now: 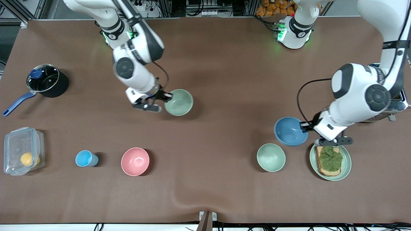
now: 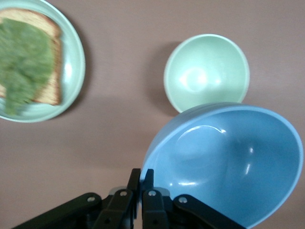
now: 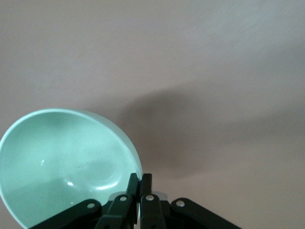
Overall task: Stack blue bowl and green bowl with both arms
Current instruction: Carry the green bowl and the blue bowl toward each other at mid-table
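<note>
My left gripper [image 1: 304, 127] is shut on the rim of the blue bowl [image 1: 290, 131] and holds it tilted, well above the table. In the left wrist view the fingers [image 2: 135, 179] pinch the blue bowl's [image 2: 228, 157] rim. My right gripper [image 1: 165, 96] is shut on the rim of the sage-green bowl [image 1: 179, 102], which is lifted over the middle of the table. In the right wrist view the gripper [image 3: 139, 183] clamps the green bowl [image 3: 66, 157], which casts a shadow on the cloth.
A paler mint bowl [image 1: 271, 157] and a green plate [image 1: 346, 166] with toast lie nearer the front camera than the blue bowl. A pink bowl [image 1: 135, 161], a light-blue cup [image 1: 86, 158], a clear box [image 1: 22, 155] and a pot [image 1: 46, 80] sit toward the right arm's end.
</note>
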